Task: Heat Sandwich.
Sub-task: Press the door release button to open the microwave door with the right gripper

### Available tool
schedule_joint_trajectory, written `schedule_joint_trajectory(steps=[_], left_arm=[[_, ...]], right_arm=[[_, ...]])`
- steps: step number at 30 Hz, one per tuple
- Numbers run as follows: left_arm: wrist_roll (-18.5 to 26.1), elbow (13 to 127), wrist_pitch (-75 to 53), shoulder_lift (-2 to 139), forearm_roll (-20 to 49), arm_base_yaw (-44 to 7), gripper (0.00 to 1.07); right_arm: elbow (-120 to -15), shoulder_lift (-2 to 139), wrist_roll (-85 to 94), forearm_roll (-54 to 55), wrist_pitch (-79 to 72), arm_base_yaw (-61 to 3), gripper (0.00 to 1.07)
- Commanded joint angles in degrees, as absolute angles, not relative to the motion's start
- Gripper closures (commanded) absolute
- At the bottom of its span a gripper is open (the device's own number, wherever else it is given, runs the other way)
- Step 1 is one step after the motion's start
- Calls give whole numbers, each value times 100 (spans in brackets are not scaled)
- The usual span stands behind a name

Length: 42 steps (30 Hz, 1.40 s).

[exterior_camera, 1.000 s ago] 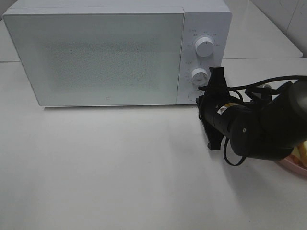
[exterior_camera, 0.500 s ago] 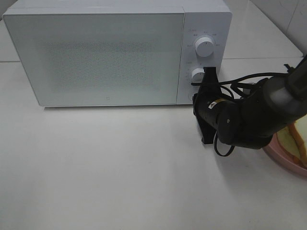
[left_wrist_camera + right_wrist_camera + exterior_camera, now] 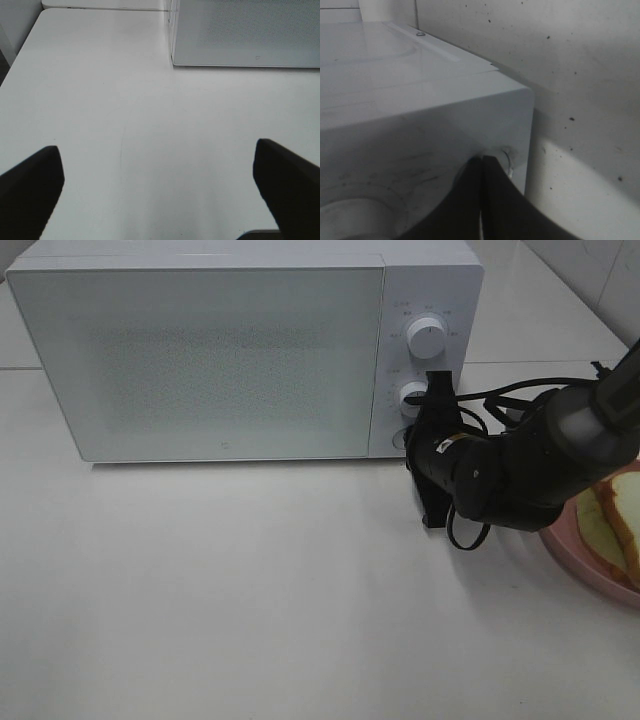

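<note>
Right claw (image 3: 413,440) is pressed fully closed, tips together, with nothing held between them. In my right wrist view those tips (image 3: 481,162) sit right at the small round button (image 3: 508,157) on the microwave's lower front corner. They look to be touching it, though I can't swear to contact. Left claw (image 3: 160,200) is spread as wide as it goes and grips nothing. It hangs over bare surface, and I can't see it from the high camera.

White tabletop (image 3: 250,590) carries everything I have in view. On it, toward the far edge and running from the left side past the middle, stands the white microwave (image 3: 200,360) with its door shut. Its near corner also shows in the left wrist view (image 3: 245,30). My right arm (image 3: 530,475), black and draped with cables, reaches in from the right side toward the microwave's control panel.

Near the right side of the tabletop, just beside and partly behind that arm, lies the round pink plate (image 3: 565,555), cut off by the picture's border. On the plate rests the sandwich (image 3: 605,525), white bread with a tan crust, only partly in view.

Two white knobs sit one above the other on the panel, the upper knob (image 3: 427,338) and the lower knob (image 3: 414,397), with the claw just below the lower one.
</note>
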<state>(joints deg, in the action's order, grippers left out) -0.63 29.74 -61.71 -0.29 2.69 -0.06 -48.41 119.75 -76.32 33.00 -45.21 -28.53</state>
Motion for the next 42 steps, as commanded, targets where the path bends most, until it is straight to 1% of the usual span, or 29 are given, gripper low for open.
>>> schedule_joint_trajectory(steps=[1, 4, 9, 15, 23, 27, 42], left_arm=[[-109, 2956, -6131, -120, 281, -11, 9], [-109, 2956, -6131, -120, 281, -11, 9], [-109, 2956, -6131, -120, 281, -11, 9], [-109, 2956, -6131, -120, 281, -11, 9], [-109, 2956, -6131, -120, 281, -11, 9], [-109, 2956, -6131, -120, 281, -11, 9], [-109, 2956, -6131, -120, 281, -11, 9]], right_arm=[[-4927, 11946, -7569, 3272, -4641, -2802, 107], [-5053, 11946, -7695, 3094, -4509, -2813, 107], [-5065, 11946, -7695, 3174, -4629, -2813, 107], [-5088, 11946, -7672, 3295, -5088, -2813, 107], [-5575, 12313, -7615, 3231, -5752, -2813, 107], [-5764, 12473, -7586, 3231, -6314, -2807, 107], [-5764, 12450, -7597, 3123, -6102, -2807, 107]])
